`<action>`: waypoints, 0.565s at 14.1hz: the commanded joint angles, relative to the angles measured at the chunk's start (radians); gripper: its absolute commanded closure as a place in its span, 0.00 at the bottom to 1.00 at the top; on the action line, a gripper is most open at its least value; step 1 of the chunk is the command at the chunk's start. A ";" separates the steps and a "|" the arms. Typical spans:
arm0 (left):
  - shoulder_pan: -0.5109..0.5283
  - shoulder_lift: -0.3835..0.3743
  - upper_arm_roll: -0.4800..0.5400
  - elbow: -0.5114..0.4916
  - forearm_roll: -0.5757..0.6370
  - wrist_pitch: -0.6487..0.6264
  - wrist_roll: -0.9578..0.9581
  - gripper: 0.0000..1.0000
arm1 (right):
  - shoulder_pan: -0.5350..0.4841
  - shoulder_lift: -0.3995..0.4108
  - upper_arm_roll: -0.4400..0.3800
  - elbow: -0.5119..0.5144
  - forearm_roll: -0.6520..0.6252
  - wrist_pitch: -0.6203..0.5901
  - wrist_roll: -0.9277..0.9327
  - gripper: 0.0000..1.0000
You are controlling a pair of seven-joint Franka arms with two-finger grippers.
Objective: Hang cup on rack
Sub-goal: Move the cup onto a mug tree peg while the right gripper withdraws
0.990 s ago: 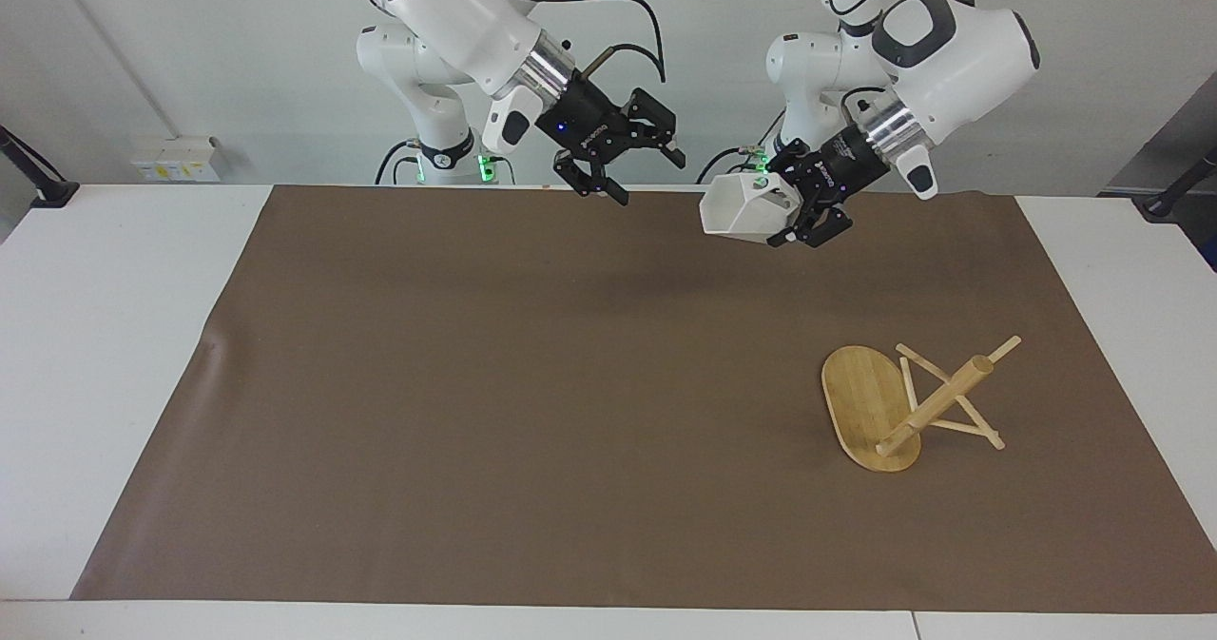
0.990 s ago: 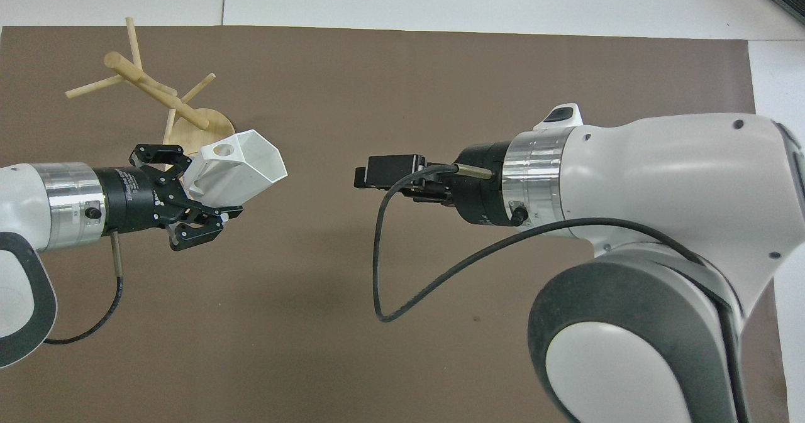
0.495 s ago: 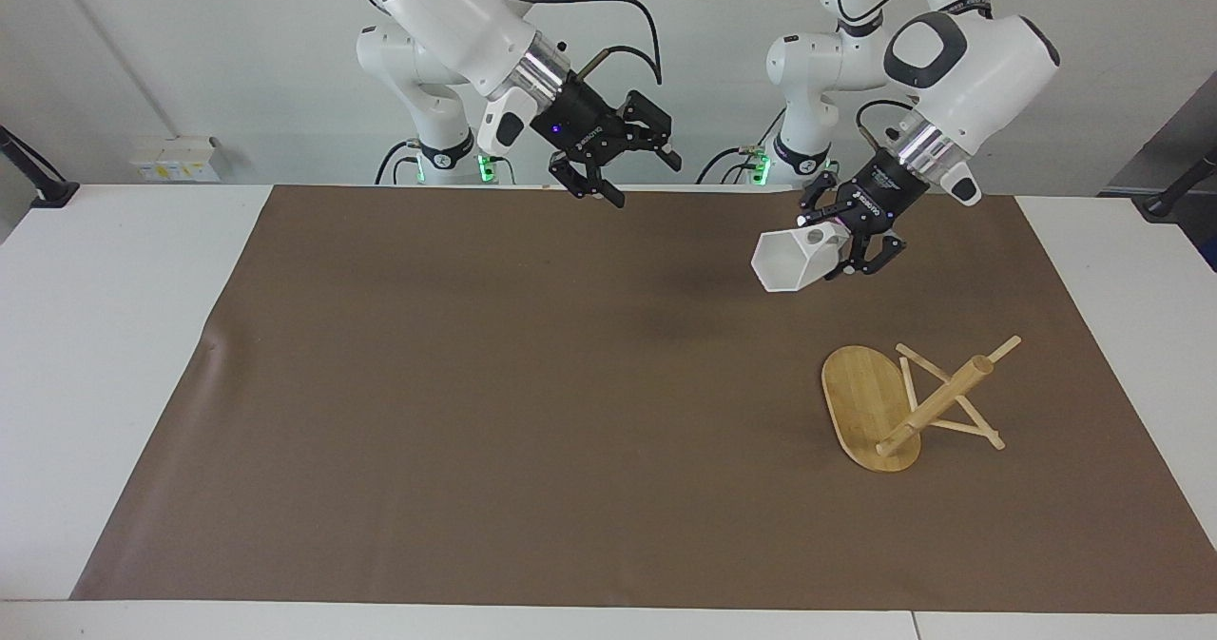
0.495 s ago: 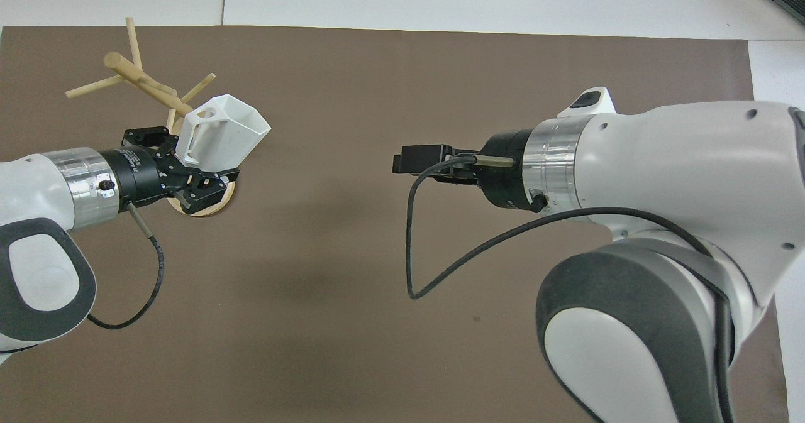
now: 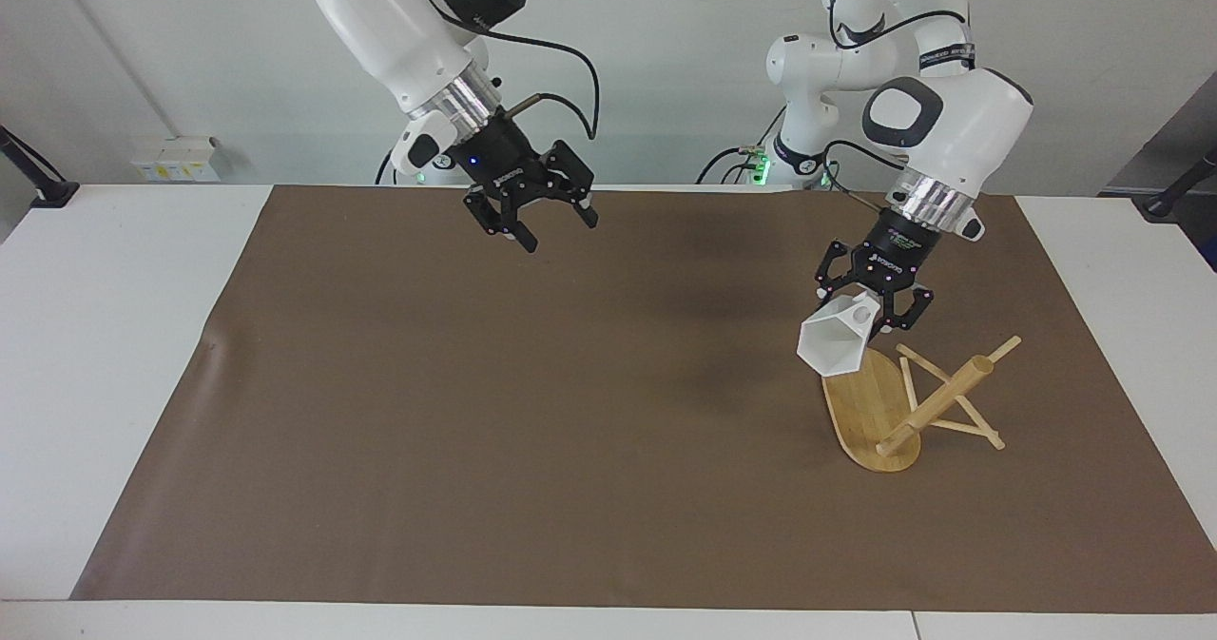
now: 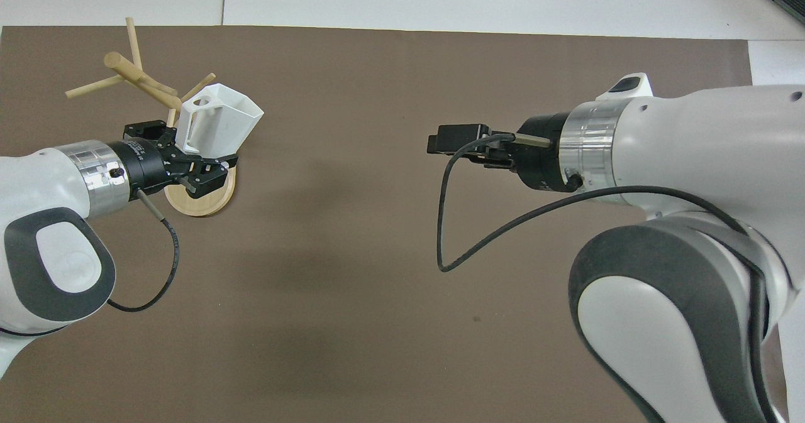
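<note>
Brown mat (image 5: 532, 412) across most of the frame; bamboo rack (image 5: 870, 410) upright at lower right. Left gripper (image 5: 879, 312) clamped on white cup (image 5: 837, 340) above its base; right gripper (image 5: 532, 217) idle, spread apart, upper centre. Risked nudging loose rack, pegs slanted.

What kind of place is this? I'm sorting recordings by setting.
Probably a robotics lab, not a kitchen: two robot arms at a white table under a brown mat, against a bare wall, with only a cup and rack.
</note>
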State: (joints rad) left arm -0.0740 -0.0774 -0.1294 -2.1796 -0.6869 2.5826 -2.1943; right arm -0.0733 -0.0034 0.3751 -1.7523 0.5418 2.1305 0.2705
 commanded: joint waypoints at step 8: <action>-0.021 0.068 0.005 0.032 0.020 0.123 -0.050 1.00 | -0.008 0.000 -0.100 -0.004 -0.163 0.009 -0.083 0.00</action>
State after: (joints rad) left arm -0.0777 -0.0327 -0.1314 -2.1721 -0.6869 2.6781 -2.2073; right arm -0.0739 -0.0031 0.2782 -1.7524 0.4342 2.1305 0.2091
